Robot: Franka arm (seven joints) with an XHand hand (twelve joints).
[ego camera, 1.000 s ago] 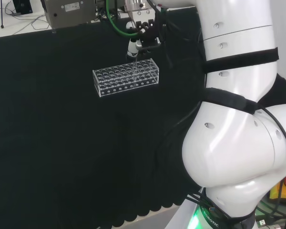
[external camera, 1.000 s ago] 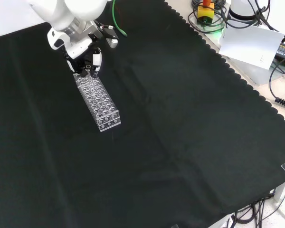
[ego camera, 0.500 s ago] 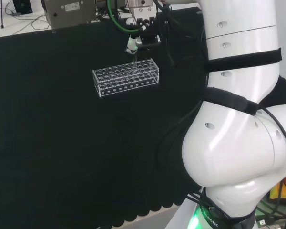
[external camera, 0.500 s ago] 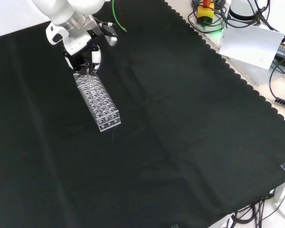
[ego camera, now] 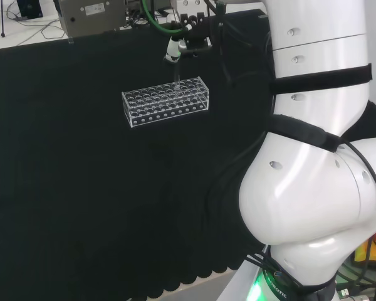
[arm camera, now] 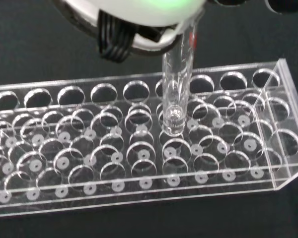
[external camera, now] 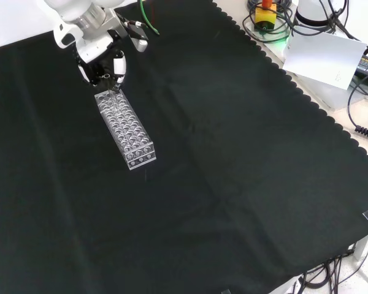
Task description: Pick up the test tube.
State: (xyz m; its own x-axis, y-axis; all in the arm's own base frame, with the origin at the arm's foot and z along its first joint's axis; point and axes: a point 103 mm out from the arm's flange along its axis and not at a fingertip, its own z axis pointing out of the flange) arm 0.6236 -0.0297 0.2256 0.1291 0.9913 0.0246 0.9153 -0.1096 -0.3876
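Observation:
A clear test tube (arm camera: 176,84) hangs upright from the hand (arm camera: 139,15), its rounded bottom just above the holes of the clear plastic rack (arm camera: 139,163). In the head view the hand (ego camera: 185,44) is above the rack's (ego camera: 166,100) far right part, with the thin tube (ego camera: 176,74) reaching down toward it. In the front view the hand (external camera: 104,64) is over the rack's (external camera: 126,128) far end. Its fingers are curled around the tube's upper part.
The black cloth (external camera: 245,171) covers the bench around the rack. A white paper-covered box (external camera: 328,58) and cables lie past the cloth's scalloped edge at the front view's upper right. The arm's white links (ego camera: 313,157) stand at the head view's right.
The hand has risen with the test tube, drawing it up out of the rack. The rack has stayed in place.

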